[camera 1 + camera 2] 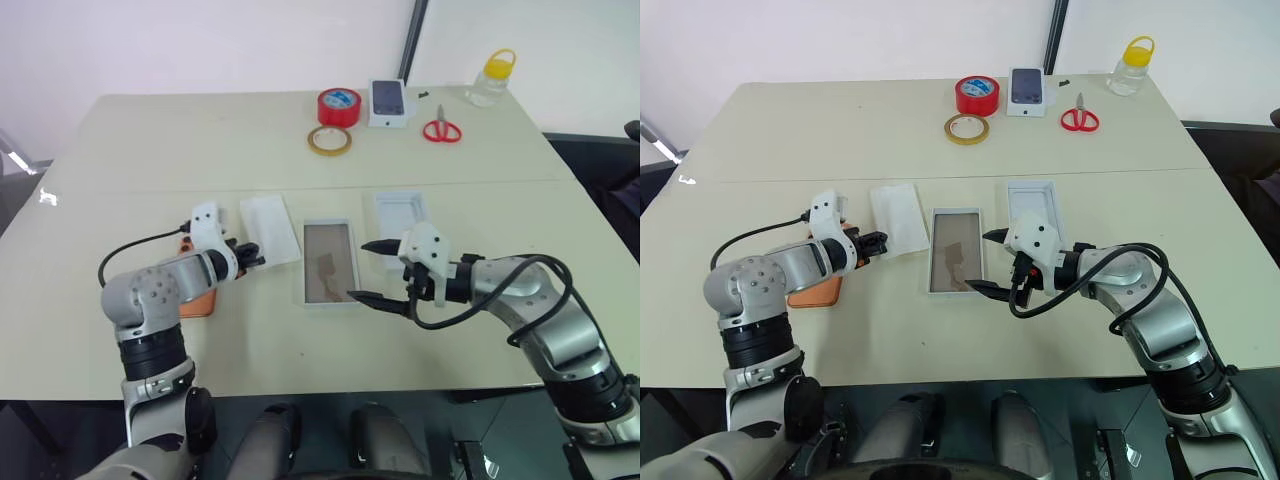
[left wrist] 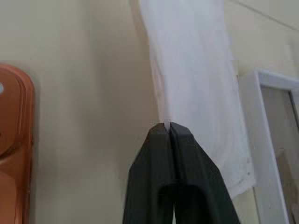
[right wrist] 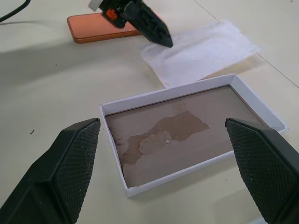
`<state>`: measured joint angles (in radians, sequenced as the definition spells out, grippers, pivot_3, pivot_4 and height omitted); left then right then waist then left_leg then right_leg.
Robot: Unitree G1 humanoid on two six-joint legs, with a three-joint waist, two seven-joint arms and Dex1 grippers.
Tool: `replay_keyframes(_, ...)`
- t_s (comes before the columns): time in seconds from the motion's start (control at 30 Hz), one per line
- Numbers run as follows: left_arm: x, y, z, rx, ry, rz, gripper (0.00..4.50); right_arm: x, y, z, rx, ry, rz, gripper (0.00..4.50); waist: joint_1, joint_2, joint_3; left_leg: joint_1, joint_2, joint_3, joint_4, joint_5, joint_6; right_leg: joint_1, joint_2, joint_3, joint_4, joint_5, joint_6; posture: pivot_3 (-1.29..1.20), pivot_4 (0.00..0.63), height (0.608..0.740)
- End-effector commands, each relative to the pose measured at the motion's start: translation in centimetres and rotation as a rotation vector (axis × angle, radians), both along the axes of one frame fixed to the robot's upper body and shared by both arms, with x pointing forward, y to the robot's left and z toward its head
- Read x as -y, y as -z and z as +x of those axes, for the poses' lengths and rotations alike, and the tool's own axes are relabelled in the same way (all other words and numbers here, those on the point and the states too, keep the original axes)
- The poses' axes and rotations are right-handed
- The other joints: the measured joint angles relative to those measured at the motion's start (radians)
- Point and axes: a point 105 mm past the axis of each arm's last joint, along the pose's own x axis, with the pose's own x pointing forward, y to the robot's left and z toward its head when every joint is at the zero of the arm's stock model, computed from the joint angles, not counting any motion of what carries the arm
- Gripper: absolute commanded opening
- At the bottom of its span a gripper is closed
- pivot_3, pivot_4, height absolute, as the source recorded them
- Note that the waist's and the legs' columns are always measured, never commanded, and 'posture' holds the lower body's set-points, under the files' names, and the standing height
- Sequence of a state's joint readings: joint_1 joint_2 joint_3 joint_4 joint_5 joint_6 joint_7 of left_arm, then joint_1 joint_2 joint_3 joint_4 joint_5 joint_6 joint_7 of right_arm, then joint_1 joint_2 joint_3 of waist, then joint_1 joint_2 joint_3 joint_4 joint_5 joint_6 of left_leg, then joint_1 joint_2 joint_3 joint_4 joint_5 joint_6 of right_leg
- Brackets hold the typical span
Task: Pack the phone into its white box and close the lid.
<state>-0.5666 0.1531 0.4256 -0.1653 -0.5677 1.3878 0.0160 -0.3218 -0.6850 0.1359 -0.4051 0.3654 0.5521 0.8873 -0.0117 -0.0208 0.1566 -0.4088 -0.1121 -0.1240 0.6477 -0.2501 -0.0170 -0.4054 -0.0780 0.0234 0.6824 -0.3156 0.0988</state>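
Left gripper (image 1: 878, 241) is pinched shut on the insert card's edge, beside the phone (image 1: 816, 291). Right gripper (image 1: 372, 270) gapes wide over the white box (image 1: 329, 263). Next, I think: open, grab phone.

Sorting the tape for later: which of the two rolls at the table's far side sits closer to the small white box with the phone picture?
The red tape roll; the flatter yellowish roll lies nearer the robot.

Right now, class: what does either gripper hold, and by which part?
The insert card, by its left edge. The left gripper is shut on it; the right gripper is open.
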Motion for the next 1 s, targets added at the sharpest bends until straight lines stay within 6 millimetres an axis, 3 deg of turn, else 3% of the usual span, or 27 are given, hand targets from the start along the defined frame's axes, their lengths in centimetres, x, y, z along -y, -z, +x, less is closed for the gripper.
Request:
replay_keyframes(0.03,-1.5,-0.5,0.3,0.019,-0.077,-0.027,0.04,-0.3,-0.8,-0.4,0.068,-0.037,-0.039,4.50,-0.001,0.000,0.000,0.000,0.000,0.000,0.000,0.000,0.000,0.000,0.000,0.000,0.000,0.000,0.000,0.00,0.150,0.740)
replay_keyframes(0.23,-2.5,-2.5,0.5,0.096,-0.124,-0.162,0.04,-1.3,1.1,-1.1,0.049,-0.112,-0.162,4.50,0.000,0.000,0.000,0.000,0.000,0.000,0.000,0.000,0.000,0.000,0.000,0.000,0.000,0.000,0.000,0.00,0.150,0.740)
replay_keyframes(0.47,-3.0,-3.8,0.3,0.138,-0.108,-0.162,0.04,-2.4,3.3,-0.7,-0.021,-0.172,-0.253,4.50,0.000,-0.001,0.000,0.000,0.000,0.000,0.000,0.000,0.000,0.000,0.000,0.000,0.000,0.000,0.000,0.00,0.150,0.740)
replay_keyframes(0.57,-2.9,-4.0,0.2,0.143,-0.103,-0.161,0.00,-2.9,4.1,-0.1,-0.040,-0.177,-0.281,3.65,0.000,-0.001,0.000,0.000,0.000,0.000,0.000,0.000,0.000,0.000,0.000,0.000,0.000,0.000,0.000,0.00,0.150,0.740)
replay_keyframes(0.8,-2.5,-4.5,-0.1,0.165,-0.087,-0.167,0.00,-3.9,5.2,0.9,-0.029,-0.188,-0.328,0.14,-0.001,-0.001,0.000,0.000,0.000,0.000,0.000,0.000,-0.001,0.000,0.000,0.000,0.000,0.000,0.000,0.00,0.150,0.740)
replay_keyframes(1.0,-2.6,-6.3,0.3,0.227,-0.090,-0.246,0.00,-6.4,3.6,2.6,0.053,-0.221,-0.318,0.06,-0.005,-0.001,0.000,0.000,0.000,0.000,0.000,0.001,-0.001,-0.001,0.000,-0.001,0.000,0.000,0.000,0.00,0.150,0.740)
